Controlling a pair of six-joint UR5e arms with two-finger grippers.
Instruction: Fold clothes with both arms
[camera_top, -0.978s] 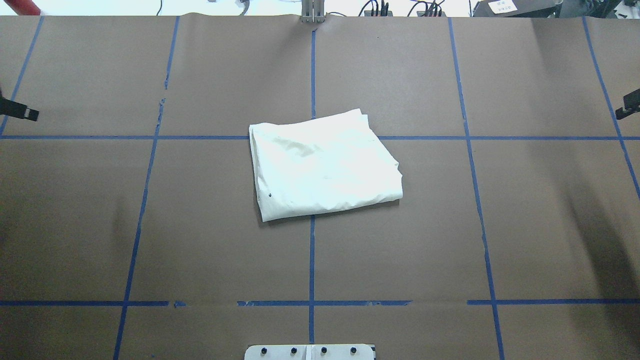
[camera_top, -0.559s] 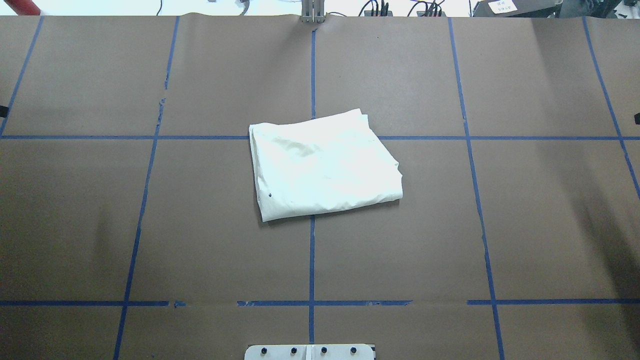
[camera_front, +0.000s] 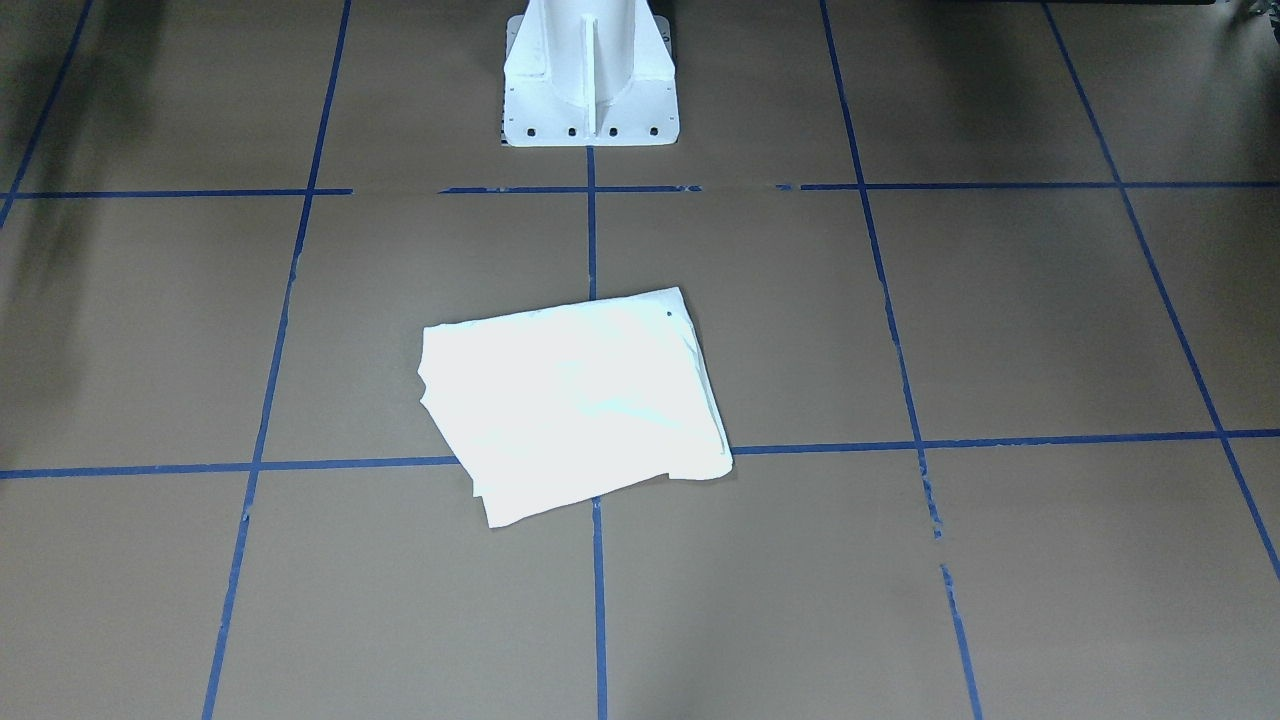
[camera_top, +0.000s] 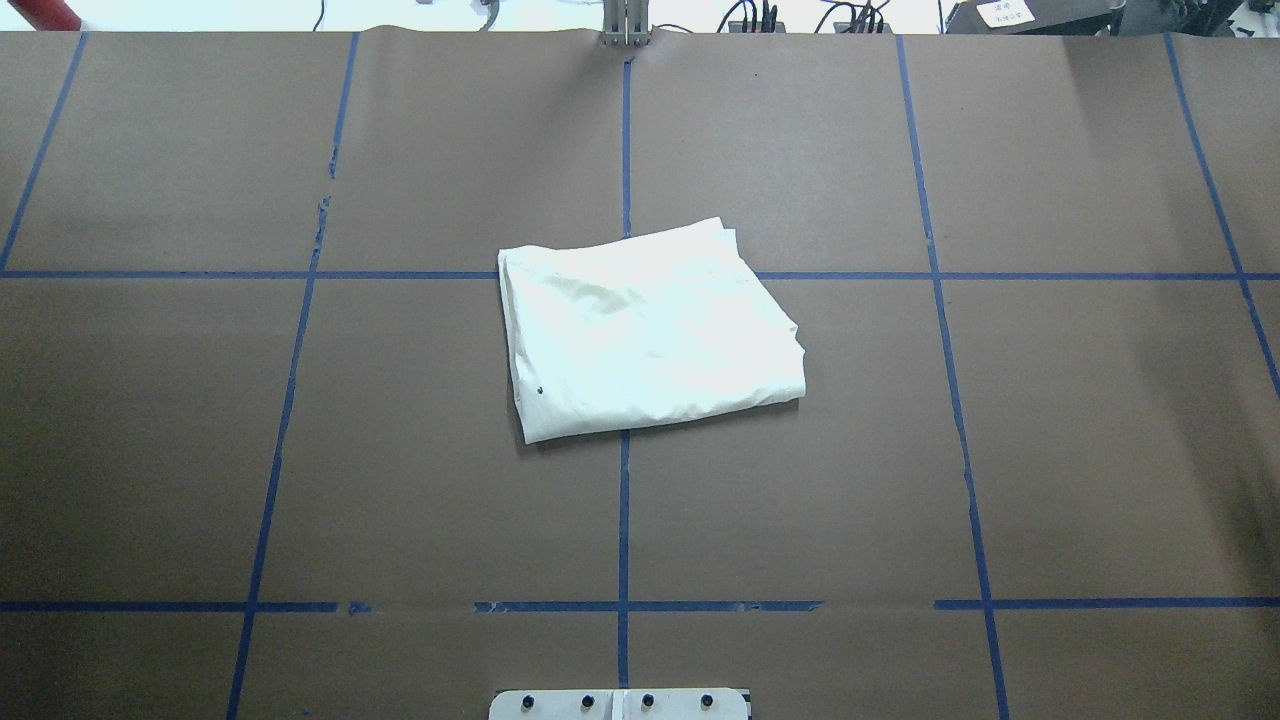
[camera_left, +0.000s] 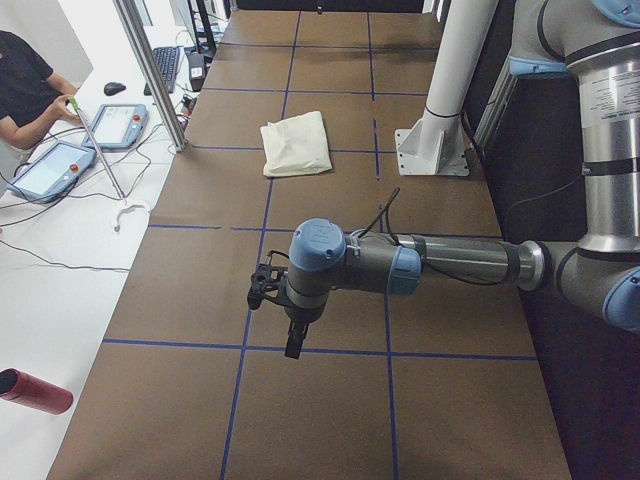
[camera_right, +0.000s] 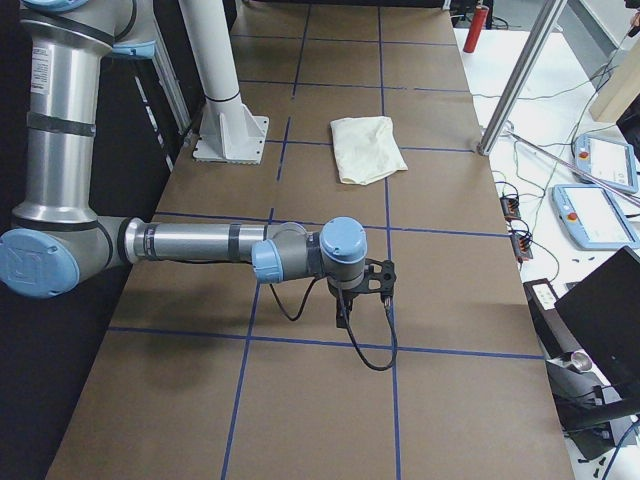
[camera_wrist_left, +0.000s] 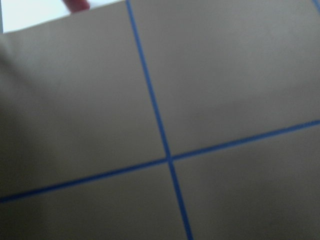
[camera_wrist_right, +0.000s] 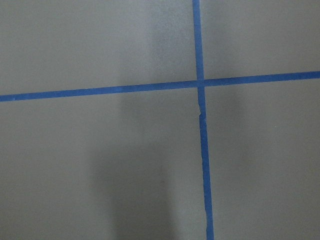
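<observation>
The cream shirt (camera_top: 650, 335) lies folded into a compact rectangle at the table's middle, plain side up; the print is hidden. It also shows in the front view (camera_front: 575, 400), the left side view (camera_left: 296, 143) and the right side view (camera_right: 366, 148). My left gripper (camera_left: 292, 342) points down over bare table far to the shirt's left. My right gripper (camera_right: 343, 315) points down over bare table far to its right. Both show only in the side views, so I cannot tell whether they are open or shut. Both wrist views show brown table and blue tape, the left one also a bit of white and red at its top left.
The white pedestal base (camera_front: 590, 75) stands at the robot's side of the table. Blue tape lines (camera_top: 624, 520) grid the brown tabletop. An operator (camera_left: 25, 85) and teach pendants (camera_left: 120, 125) are beyond the far edge. A red cylinder (camera_left: 35, 390) lies off the table.
The black gripper tips at the left and right edges of the overhead view have drawn outward and left that view. The shirt has not moved.
</observation>
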